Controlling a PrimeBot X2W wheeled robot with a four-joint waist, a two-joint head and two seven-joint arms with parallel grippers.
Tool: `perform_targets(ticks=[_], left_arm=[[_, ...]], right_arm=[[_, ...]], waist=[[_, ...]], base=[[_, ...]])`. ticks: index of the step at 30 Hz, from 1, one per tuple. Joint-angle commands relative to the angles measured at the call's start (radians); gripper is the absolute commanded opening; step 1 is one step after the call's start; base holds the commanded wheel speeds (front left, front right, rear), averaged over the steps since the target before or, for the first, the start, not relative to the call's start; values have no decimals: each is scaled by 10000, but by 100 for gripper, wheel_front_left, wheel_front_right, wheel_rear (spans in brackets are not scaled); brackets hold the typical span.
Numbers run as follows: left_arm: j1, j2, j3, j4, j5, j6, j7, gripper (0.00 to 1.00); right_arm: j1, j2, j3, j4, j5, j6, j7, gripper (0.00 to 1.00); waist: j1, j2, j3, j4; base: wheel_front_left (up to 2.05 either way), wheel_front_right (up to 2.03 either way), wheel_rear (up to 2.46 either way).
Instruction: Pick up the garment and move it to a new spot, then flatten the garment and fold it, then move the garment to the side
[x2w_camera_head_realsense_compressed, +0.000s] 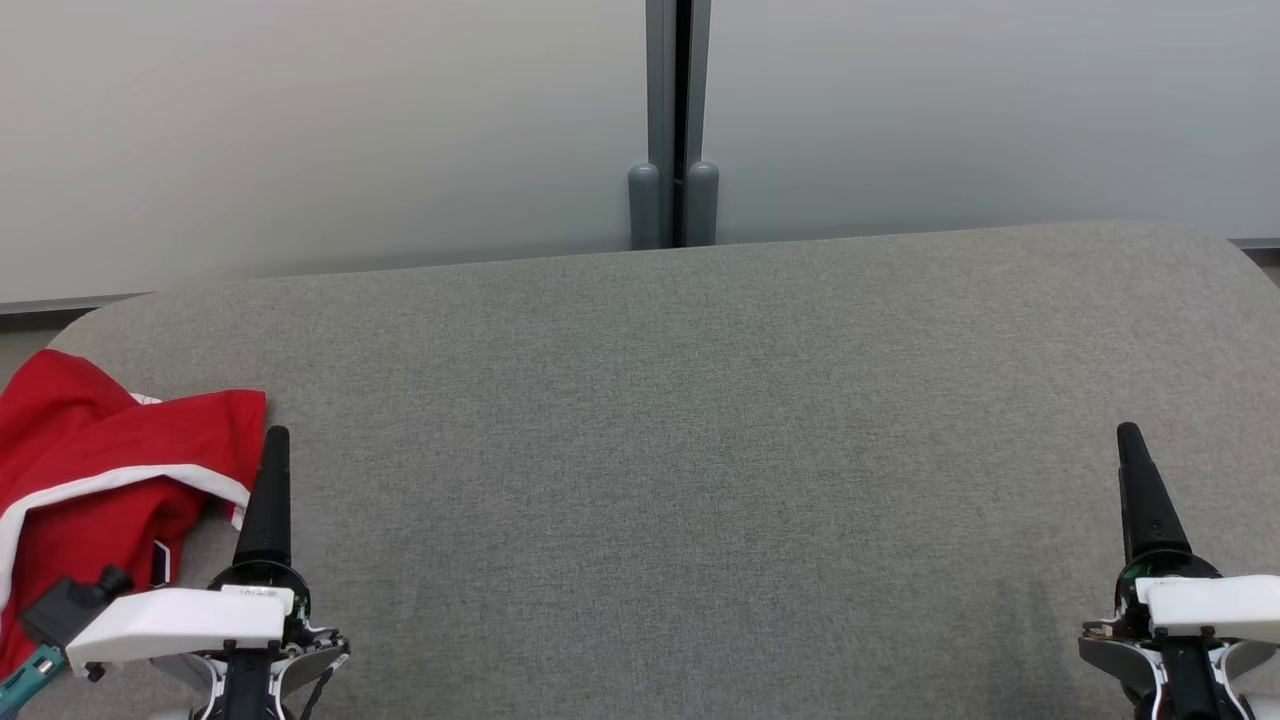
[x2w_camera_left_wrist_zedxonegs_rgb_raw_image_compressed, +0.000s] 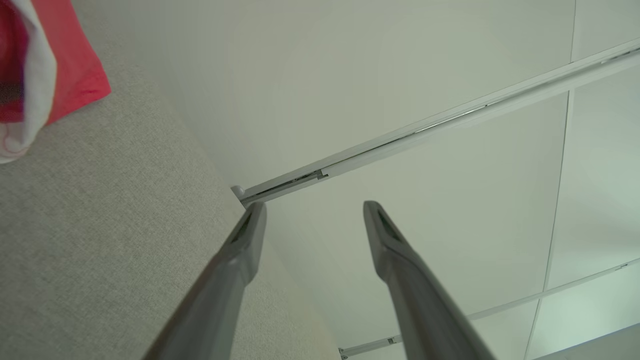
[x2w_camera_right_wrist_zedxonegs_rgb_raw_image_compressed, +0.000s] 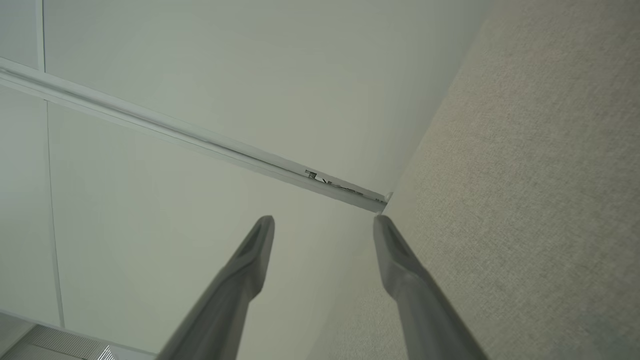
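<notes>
Closest to the robot, the left gripper (x2w_camera_left_wrist_zedxonegs_rgb_raw_image_compressed: 312, 211) hangs low over the near left part of the grey cloth-covered tabletop (x2w_camera_head_realsense_compressed: 700, 450), its jaws spread wide with nothing between them. From the head view its dark finger points away across the cloth, with the white wrist housing behind it. Over on the near right, the right gripper (x2w_camera_right_wrist_zedxonegs_rgb_raw_image_compressed: 324, 224) sits the same way, jaws spread apart and empty, fingers aimed toward the far edge. The two are well apart, with a broad bare stretch of cloth between them. Just to the left of the left gripper's finger lies the garment (x2w_camera_head_realsense_compressed: 110, 450), red with a white band along its edge, crumpled in a loose heap at the left end of the tabletop near its rounded corner and running off the left side of the head view. Whether the finger touches its hem I cannot tell. Beyond that the grey cloth runs flat to its far edge. Behind it stands a pale wall (x2w_camera_head_realsense_compressed: 300, 130) of smooth panels, split by a grey upright post (x2w_camera_head_realsense_compressed: 675, 120) near the middle.
</notes>
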Motion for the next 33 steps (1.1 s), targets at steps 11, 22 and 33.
perform_targets(ticks=[11, 22, 33], left_arm=[[-266, 89, -303, -551, 3197, 48, -537, 100], [-94, 160, -531, -597, 5098, 202, -894, 100], [189, 501, -1049, -321, 8046, 758, -1507, 100]], right_arm=[[-55, -254, 323, -536, -3107, 3, -576, 100], [67, -372, 688, -503, -4927, 4, -933, 100], [220, -435, 1082, -157, -7845, 5, -1441, 100]], waist=[[0, 0, -27, 50], [0, 0, -76, 64], [0, 0, -149, 90]], base=[[0, 0, 0], [0, 0, 0], [0, 0, 0]])
